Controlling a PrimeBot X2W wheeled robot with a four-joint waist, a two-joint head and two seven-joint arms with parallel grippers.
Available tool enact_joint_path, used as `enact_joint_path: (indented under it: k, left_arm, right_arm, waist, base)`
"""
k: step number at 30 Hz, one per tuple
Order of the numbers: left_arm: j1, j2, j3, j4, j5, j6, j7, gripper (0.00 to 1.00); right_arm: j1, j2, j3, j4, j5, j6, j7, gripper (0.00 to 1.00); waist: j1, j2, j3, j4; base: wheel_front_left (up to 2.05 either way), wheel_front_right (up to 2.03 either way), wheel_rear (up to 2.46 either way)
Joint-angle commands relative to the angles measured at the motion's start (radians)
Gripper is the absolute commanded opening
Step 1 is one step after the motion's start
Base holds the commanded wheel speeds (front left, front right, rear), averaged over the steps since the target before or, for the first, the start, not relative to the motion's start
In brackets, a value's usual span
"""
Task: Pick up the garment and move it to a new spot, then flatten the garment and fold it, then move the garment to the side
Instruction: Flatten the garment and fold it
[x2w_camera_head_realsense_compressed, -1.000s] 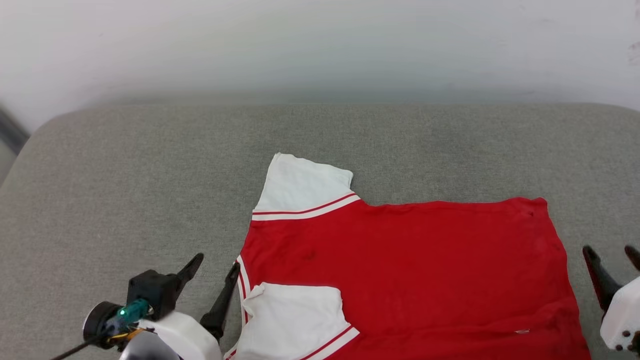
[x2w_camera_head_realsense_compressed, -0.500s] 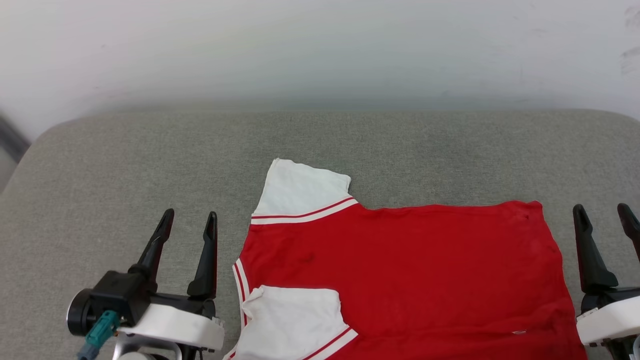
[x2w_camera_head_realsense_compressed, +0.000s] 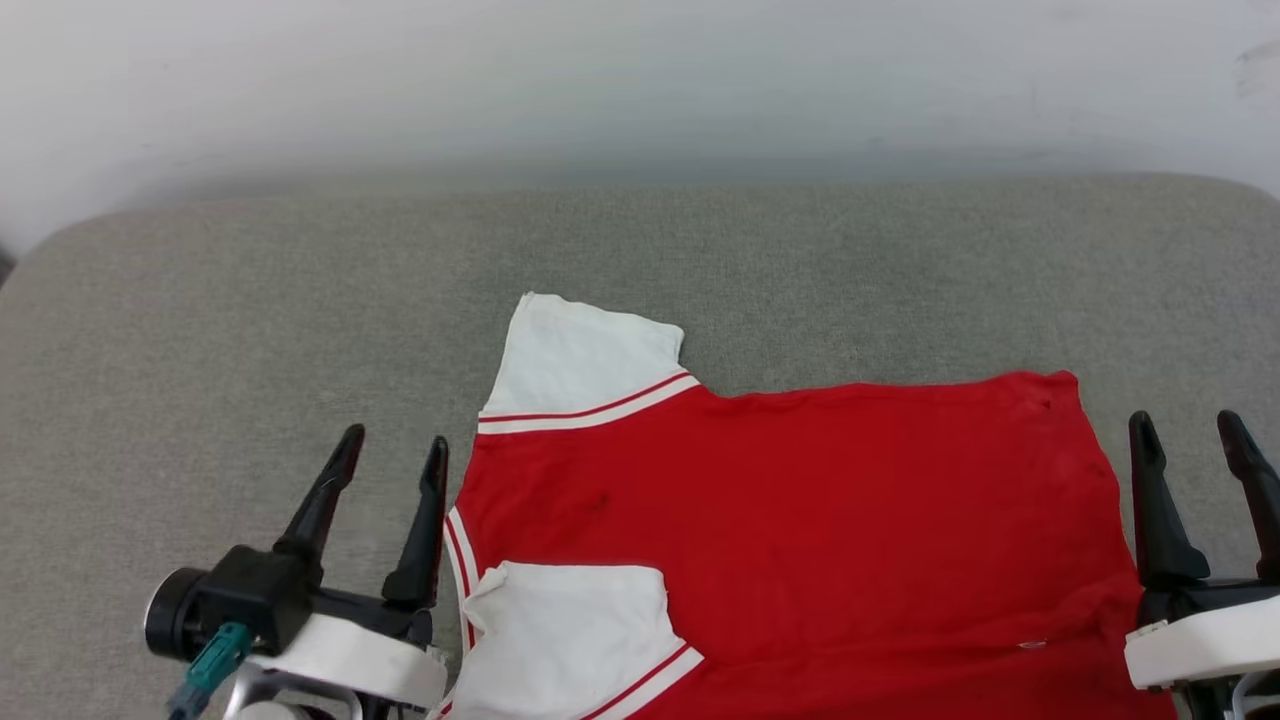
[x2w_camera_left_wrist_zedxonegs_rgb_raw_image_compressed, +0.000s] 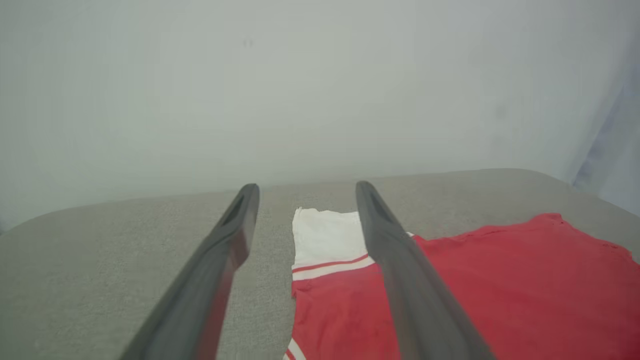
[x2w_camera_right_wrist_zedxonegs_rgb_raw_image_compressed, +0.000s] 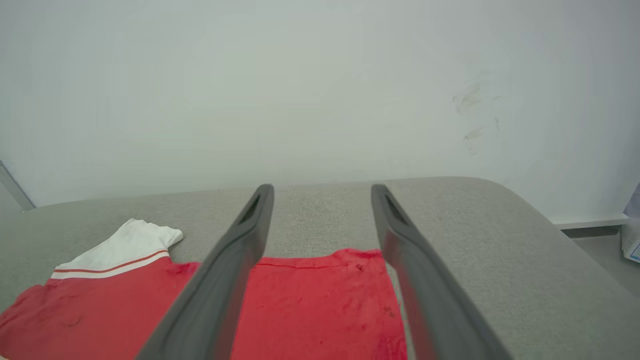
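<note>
Lying flat toward the near edge of the cushion (x2w_camera_head_realsense_compressed: 250, 300) in the head view, the garment (x2w_camera_head_realsense_compressed: 800, 520) has one sleeve (x2w_camera_head_realsense_compressed: 570, 620) tucked inward. The left tool (x2w_camera_head_realsense_compressed: 395, 437) and right tool (x2w_camera_head_realsense_compressed: 1184, 418) flank it, both released and empty.

Left wrist view: pinching the sleeve side shallowly risks lifting one layer only.

Right wrist view: uneven pulls on the hem (x2w_camera_right_wrist_zedxonegs_rgb_raw_image_compressed: 392, 300) would likely skew the fold.

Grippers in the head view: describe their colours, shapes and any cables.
The left gripper has two long, tapering dark fingers on a black housing, a white shell behind, and a teal plug. The right gripper has matching fingers and a white shell.
</note>
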Motion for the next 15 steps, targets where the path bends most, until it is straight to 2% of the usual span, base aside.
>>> enact_joint_path:
  k: [1,8,11,15]
  left_arm:
    - [-0.039,0.018,-0.014,0.026,0.010,-0.027,0.009,1.00]
    - [-0.249,0.080,-0.035,0.089,-0.013,-0.127,0.147,1.00]
    - [-0.374,0.130,-0.055,0.134,-0.017,-0.168,0.246,1.00]
    - [-0.554,0.184,-0.086,0.188,-0.089,-0.197,0.393,1.00]
  right_arm:
    - [-0.023,-0.005,0.001,0.001,-0.004,-0.001,-0.010,1.00]
    - [-0.058,-0.009,-0.002,-0.010,0.007,-0.001,-0.012,1.00]
    - [-0.082,-0.001,0.009,-0.012,0.008,-0.001,-0.012,1.00]
    - [-0.111,0.002,0.030,-0.012,0.004,-0.001,-0.015,1.00]
  waist:
    - [0.0000,-0.0001,0.024,-0.007]
    - [0.0000,-0.0001,0.115,-0.034]
    - [0.0000,-0.0001,0.156,-0.057]
    - [0.0000,-0.0001,0.215,-0.093]
  base:
    - [0.00,0.00,0.00]
    - [0.00,0.00,0.00]
    - [0.00,0.00,0.00]
    - [0.00,0.00,0.00]
